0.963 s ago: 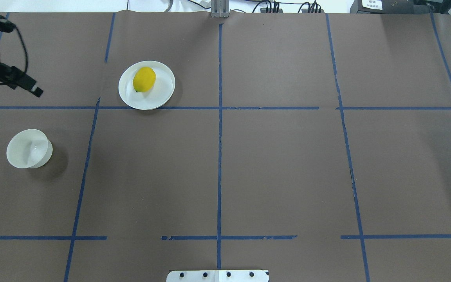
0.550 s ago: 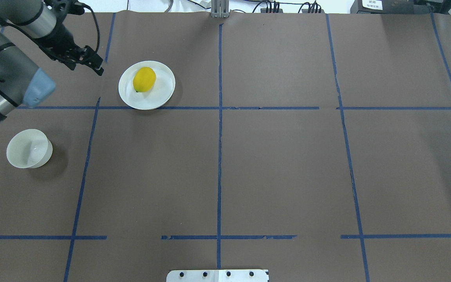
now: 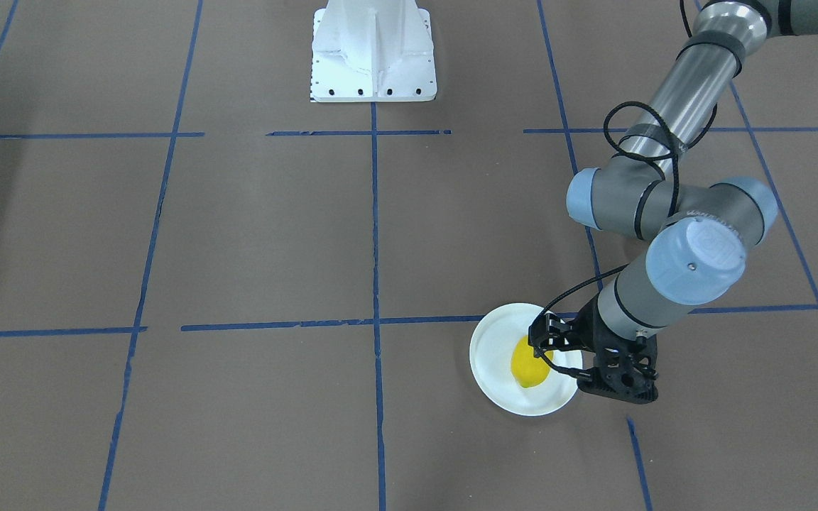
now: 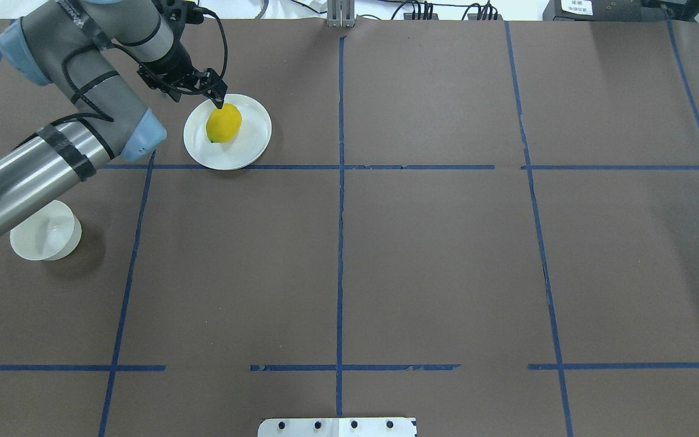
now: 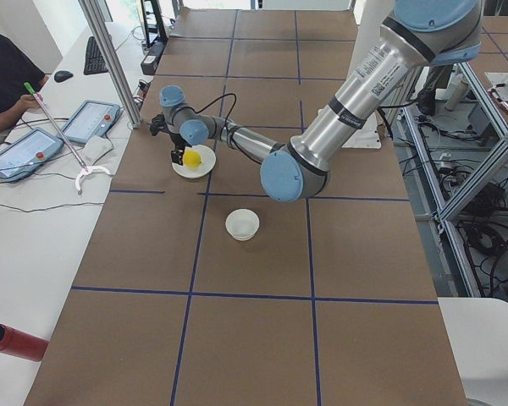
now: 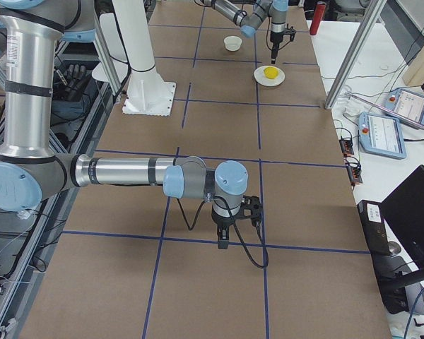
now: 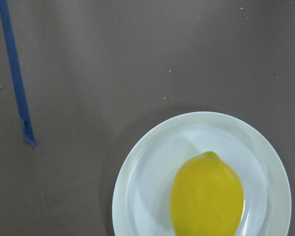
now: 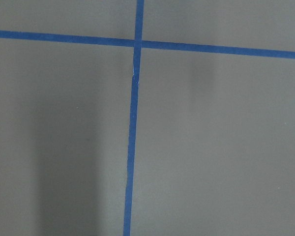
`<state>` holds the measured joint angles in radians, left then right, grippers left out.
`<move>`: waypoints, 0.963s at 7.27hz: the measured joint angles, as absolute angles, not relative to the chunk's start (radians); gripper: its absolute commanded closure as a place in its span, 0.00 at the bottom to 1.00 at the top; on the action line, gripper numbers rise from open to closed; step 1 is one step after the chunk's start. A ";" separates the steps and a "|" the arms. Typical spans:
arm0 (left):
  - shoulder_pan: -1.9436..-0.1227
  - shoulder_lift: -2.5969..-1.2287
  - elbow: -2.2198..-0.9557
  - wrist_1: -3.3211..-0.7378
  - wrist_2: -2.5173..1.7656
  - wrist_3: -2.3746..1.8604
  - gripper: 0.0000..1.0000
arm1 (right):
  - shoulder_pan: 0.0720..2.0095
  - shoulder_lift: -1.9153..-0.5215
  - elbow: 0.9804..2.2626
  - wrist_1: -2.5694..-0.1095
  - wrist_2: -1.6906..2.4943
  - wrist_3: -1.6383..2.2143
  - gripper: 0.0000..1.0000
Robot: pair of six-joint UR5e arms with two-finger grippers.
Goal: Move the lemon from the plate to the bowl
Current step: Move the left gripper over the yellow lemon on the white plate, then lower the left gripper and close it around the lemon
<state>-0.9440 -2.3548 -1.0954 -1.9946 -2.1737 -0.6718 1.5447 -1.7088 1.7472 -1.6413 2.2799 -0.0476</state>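
Observation:
The yellow lemon [image 4: 223,123] lies on the flat white plate [image 4: 246,145] at the far left of the table. They also show in the front view as lemon [image 3: 528,365] and plate [image 3: 494,341], and in the left wrist view as lemon [image 7: 206,196] and plate [image 7: 142,187]. My left gripper [image 4: 219,100] hovers over the plate's far-left rim, right by the lemon's far end; its fingers are open and empty. The small deep white bowl [image 4: 43,233] stands empty near the left edge, partly under my left arm. My right gripper [image 6: 222,245] points down over bare table; it is empty, but I cannot tell whether it is open or shut.
Blue tape lines divide the brown table cover. The robot's white base plate [image 3: 373,53] sits at the near middle edge. An aluminium post [image 5: 110,63], tablets and a seated person are beyond the table's far side. A red cylinder [image 5: 13,342] lies off the table.
My left arm has swung in from the left edge, moving right until the gripper is over the plate's rim beside the lemon. Lemon, plate and bowl have not moved.

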 measured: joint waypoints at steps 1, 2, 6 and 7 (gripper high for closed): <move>-0.931 -2.373 -1.053 -2.035 -2.150 -0.688 0.00 | 1.545 -1.709 1.747 -1.641 2.280 -0.048 0.00; -0.922 -2.387 -1.020 -2.062 -2.139 -0.697 0.00 | 1.545 -1.709 1.747 -1.641 2.280 -0.048 0.00; -0.882 -2.392 -0.989 -2.088 -2.131 -0.704 0.00 | 1.545 -1.709 1.747 -1.641 2.280 -0.048 0.00; -0.876 -2.390 -0.988 -2.089 -2.131 -0.705 0.01 | 1.545 -1.709 1.747 -1.641 2.280 -0.048 0.00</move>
